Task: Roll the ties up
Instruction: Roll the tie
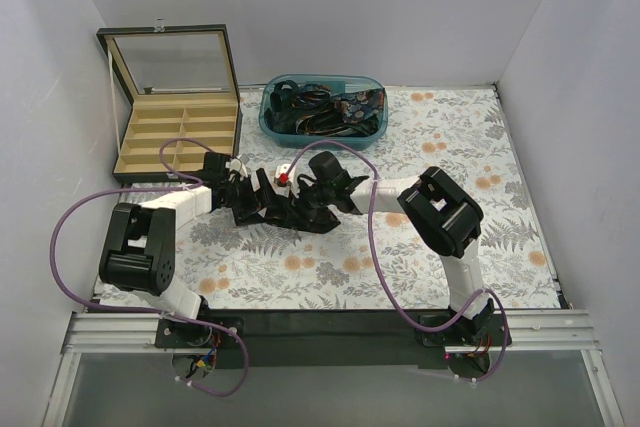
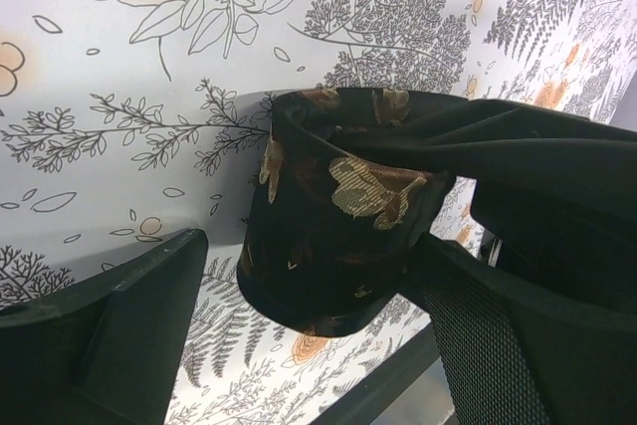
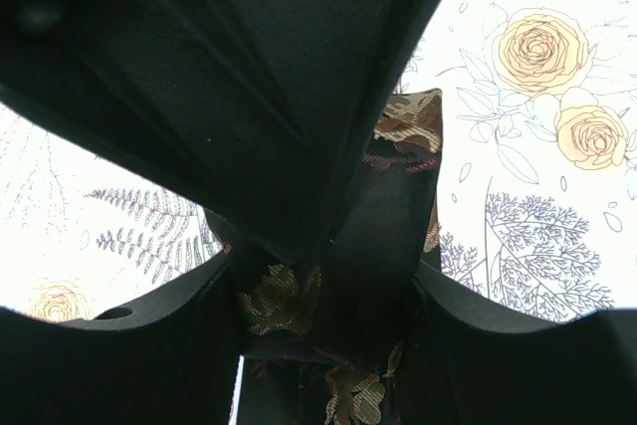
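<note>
I am working both arms at the middle of the floral tablecloth (image 1: 450, 147), where the two pincers are meeting over a dark tie (image 2: 338, 206).

My left pincer (image 2: 317, 251) is standing apart. In the left wrist view the tie is sitting between its fingers as a short upright roll, black with gold woven flowers, and its lower edge is resting on the cloth. The roll is lying just beside the finger on the right of that view (image 2: 508, 345). Bare cloth is showing between the roll and the other finger (image 2: 109, 335). A finger of my right pincer is reaching in to the top of the roll from the upper right.

My right pincer (image 3: 320, 274) is reaching in from the opposite side. In the right wrist view the patterned fabric is filling nearly all the gap between its two fingers. A thin bright sliver is showing along one side, so I cannot tell whether it is clamped on the tie or only close around it. The dark bulk of the other arm is covering the top of that view.

At the back of the table a teal bin (image 1: 266, 115) is holding more ties (image 1: 320, 112). To its left, a compartmented case (image 1: 180, 142) is standing with its glass lid raised.
</note>
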Robot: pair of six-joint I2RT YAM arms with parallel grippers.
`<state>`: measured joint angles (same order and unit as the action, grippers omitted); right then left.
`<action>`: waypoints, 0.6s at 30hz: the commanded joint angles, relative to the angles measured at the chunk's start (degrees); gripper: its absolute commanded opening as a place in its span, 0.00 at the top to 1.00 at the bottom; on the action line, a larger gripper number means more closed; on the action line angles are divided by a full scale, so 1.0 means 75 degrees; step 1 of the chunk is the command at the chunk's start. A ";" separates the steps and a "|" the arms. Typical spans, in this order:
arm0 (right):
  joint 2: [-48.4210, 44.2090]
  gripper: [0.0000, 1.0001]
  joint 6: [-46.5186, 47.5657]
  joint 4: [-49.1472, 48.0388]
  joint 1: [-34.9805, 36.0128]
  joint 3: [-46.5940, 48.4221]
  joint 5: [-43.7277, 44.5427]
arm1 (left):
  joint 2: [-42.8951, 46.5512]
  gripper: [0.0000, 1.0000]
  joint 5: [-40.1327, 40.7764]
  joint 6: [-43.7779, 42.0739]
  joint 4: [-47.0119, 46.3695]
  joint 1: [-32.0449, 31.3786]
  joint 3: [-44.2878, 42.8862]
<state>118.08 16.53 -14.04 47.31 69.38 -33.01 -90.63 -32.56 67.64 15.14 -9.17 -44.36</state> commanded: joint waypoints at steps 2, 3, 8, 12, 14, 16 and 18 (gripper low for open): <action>0.0064 0.51 -0.0107 0.0080 0.0020 -0.0322 -0.0004 | 0.0014 0.22 -0.0288 0.0110 -0.0271 0.0027 0.0055; 0.0064 0.51 -0.0107 0.0091 0.0020 -0.0333 -0.0016 | 0.0014 0.23 -0.0311 0.0146 -0.0307 0.0027 0.0090; 0.0111 0.51 -0.0189 -0.0026 0.0008 -0.0369 -0.0098 | -0.0068 0.24 -0.0312 0.0368 -0.0553 0.0016 0.0242; 0.0146 0.51 -0.0259 -0.0108 -0.0003 -0.0380 -0.0168 | -0.0115 0.27 -0.0171 0.0509 -0.0659 -0.0019 0.0325; 0.0158 0.51 -0.0271 -0.0143 0.0008 -0.0392 -0.0180 | -0.0115 0.34 -0.0043 0.0556 -0.0705 -0.0066 0.0360; 0.0158 0.51 -0.0283 -0.0155 0.0008 -0.0404 -0.0192 | -0.0162 0.35 -0.0007 0.0626 -0.0741 -0.0125 0.0348; 0.0146 0.51 -0.0294 -0.0167 0.0008 -0.0427 -0.0238 | -0.0197 0.36 0.0087 0.0696 -0.0799 -0.0265 0.0348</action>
<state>118.08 15.25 -17.91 47.13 67.68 -33.69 -91.61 -33.76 72.12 10.26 -9.91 -42.50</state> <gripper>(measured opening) 0.491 0.645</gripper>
